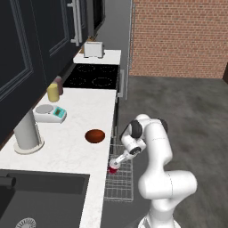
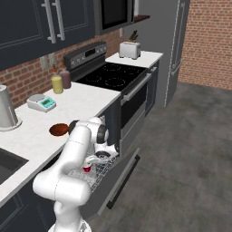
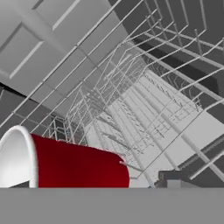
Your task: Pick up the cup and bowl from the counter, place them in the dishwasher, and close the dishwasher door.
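Note:
The red cup (image 1: 113, 169) is low over the near left part of the dishwasher's pulled-out wire rack (image 1: 121, 183), right at my gripper (image 1: 116, 163). In the hand view the cup (image 3: 74, 164) lies sideways at the lower left, pale mouth to the left, with the rack's grid (image 3: 140, 100) behind it. One dark fingertip (image 3: 173, 176) stands apart from the cup's base, so the gripper (image 3: 112, 181) looks open. The reddish-brown bowl (image 1: 95, 136) rests on the white counter (image 1: 67, 151) beside the rack. The dishwasher door (image 2: 115, 181) hangs folded down under the rack (image 2: 100, 173).
A grey scale (image 1: 50, 113), a yellow jar (image 1: 53, 92) and a paper towel roll stand along the counter's back. The black sink (image 1: 40, 196) is nearest, the black hob (image 1: 92, 75) and a toaster (image 1: 94, 49) farther off. Grey floor lies to the right.

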